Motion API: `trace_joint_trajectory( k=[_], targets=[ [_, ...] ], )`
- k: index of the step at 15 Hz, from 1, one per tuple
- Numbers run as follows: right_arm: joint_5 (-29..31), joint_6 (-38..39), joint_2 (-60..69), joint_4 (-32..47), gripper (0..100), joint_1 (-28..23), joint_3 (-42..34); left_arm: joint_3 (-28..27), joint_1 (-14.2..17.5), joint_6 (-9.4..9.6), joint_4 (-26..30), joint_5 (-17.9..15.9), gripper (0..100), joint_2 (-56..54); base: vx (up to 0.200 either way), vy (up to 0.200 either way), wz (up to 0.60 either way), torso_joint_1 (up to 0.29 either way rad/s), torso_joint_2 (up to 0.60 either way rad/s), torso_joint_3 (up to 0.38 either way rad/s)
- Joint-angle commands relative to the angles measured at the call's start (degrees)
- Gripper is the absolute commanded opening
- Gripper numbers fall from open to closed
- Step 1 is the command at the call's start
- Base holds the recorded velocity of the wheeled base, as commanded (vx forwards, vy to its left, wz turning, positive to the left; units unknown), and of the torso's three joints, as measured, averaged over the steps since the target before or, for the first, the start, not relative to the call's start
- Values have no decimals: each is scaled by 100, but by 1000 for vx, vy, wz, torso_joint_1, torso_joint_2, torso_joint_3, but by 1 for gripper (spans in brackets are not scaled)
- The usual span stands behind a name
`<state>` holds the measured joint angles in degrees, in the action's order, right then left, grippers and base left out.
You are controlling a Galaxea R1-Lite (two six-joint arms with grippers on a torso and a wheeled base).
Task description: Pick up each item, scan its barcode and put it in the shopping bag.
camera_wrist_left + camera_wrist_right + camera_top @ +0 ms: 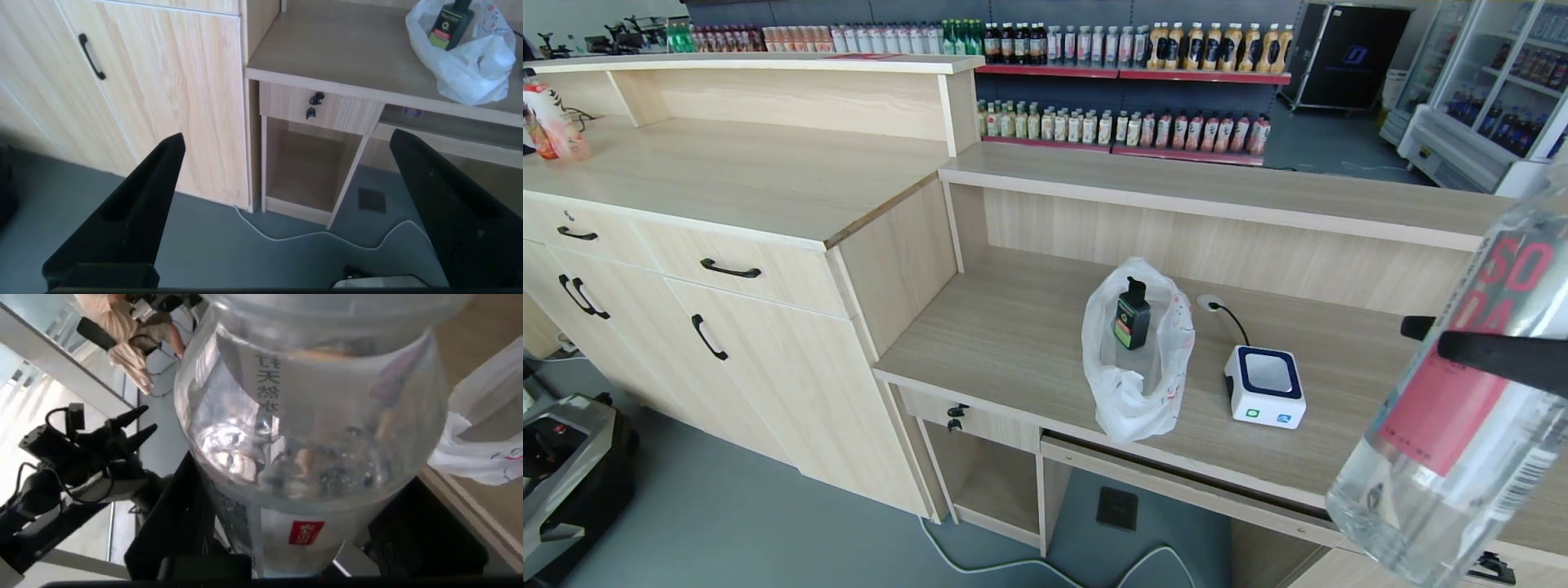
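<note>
Clear, pink-labelled soda bottle (1462,425) pinched by right claw (1480,353); left claw (288,143) spread.

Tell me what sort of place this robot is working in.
Most likely a small shop's checkout: shelves of bottled drinks behind the wooden counter, a barcode scanner beside a shopping bag, and a glass-door drinks fridge. The right tool grips a soda bottle.
</note>
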<state>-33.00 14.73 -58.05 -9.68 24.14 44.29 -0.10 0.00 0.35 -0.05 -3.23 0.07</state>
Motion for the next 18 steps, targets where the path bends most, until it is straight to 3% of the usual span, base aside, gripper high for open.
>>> trace_joint_trajectory(
  k=[1,3,8,10,11,13,18],
  targets=[
    [277,-1394,-760,-96,0,-840,-210,1,0,0,-4,-2,100,1,0,0,0,0,0,0],
    [593,-2633,-1182,-509,0,-1359,-430,1,0,0,-4,-2,100,1,0,0,0,0,0,0],
    [1340,-4558,-2219,-2073,0,-2089,-817,1,0,0,-4,-2,100,1,0,0,0,0,0,0],
    [1358,-5208,-2738,-2847,0,-2326,-817,1,0,9,-4,-2,100,1,0,0,0,0,0,0],
    [1358,-5665,-3116,-3629,0,-2431,-852,1,0,9,-4,-2,100,1,0,0,0,0,0,0],
    [1349,-6184,-3749,-4912,0,-2502,-869,1,0,0,5,-2,100,1,0,0,0,0,0,0],
    [1322,-6649,-5102,-7478,0,-2510,-1124,1,0,0,-4,-2,100,1,0,0,0,0,0,0]
  ],
)
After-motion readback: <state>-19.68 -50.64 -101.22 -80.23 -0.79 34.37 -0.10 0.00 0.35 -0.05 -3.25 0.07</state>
